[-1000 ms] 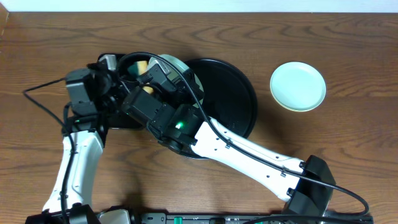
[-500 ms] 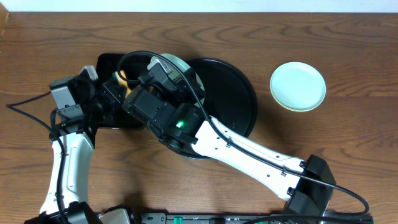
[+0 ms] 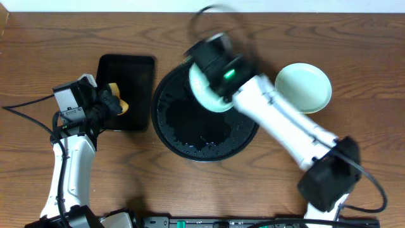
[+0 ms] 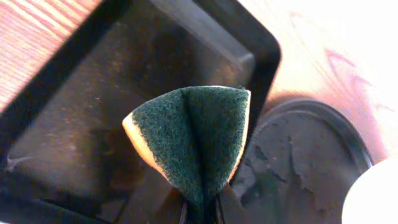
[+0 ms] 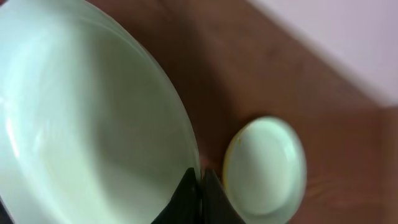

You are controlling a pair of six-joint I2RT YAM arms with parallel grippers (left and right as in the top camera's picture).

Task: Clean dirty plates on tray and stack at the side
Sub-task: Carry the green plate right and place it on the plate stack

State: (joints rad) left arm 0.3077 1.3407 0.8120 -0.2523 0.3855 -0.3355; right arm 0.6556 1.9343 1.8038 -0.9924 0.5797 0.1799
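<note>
Right gripper (image 5: pixel 200 186) was clamped on the thin rim of a mint-green plate (image 5: pixel 93 124), held tilted over the far edge of the round tray (image 3: pixel 190 136); so narrow a bite could let it slip, or clip the plate at the side (image 3: pixel 303 87) nearby. Left gripper (image 4: pixel 200 214), shut on the sponge (image 4: pixel 193 137), hung over the rectangular tray (image 3: pixel 130 69), well clear, with bare wood between round tray and side plate

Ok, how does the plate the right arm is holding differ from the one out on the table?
The held plate is pinched at its rim by the right gripper above the round tray; the table plate lies flat on wood, untouched, beside that tray. Both are round, pale mint.
</note>
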